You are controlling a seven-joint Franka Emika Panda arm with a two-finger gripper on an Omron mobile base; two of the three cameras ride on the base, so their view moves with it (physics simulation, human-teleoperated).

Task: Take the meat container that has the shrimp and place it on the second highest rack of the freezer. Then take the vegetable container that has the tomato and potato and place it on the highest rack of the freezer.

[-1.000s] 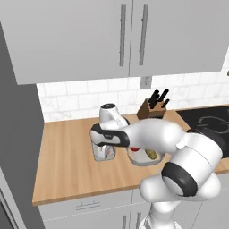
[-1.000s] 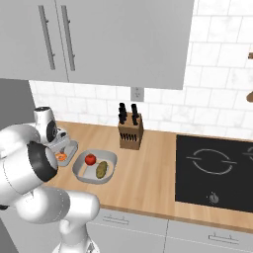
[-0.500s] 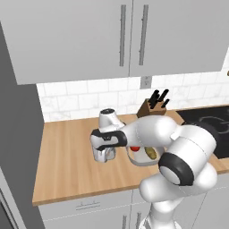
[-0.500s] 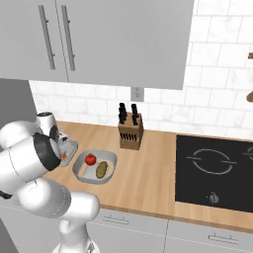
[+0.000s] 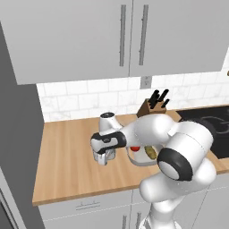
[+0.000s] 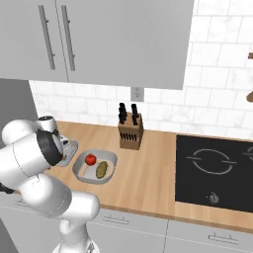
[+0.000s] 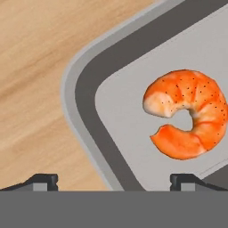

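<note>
While the small rectangular grey metal meat container (image 7: 84, 111) lies flat on the wooden counter (image 5: 67, 156), its rounded corner and raised rim sit right under the hand camera, with the curled orange-and-white shrimp (image 7: 187, 113) resting on its floor. The two-finger gripper (image 7: 113, 180) has come down since a second ago: in the left base view the hand (image 5: 103, 155) now sits lower over the counter than it did, close above the tray. Its dark fingertips (image 7: 42, 180) stand wide apart, one over bare wood outside the rim and the other over the tray's inside, so they straddle the rim and hold nothing.

Just to the right in the right base view, the wider, almost oval grey vegetable container (image 6: 81, 170) lies where it lay before, carrying the round red tomato (image 6: 90, 159) and the oblong olive-brown potato (image 6: 102, 169) side by side. Behind it stands a wooden knife block (image 6: 130, 133) with black handles.
</note>
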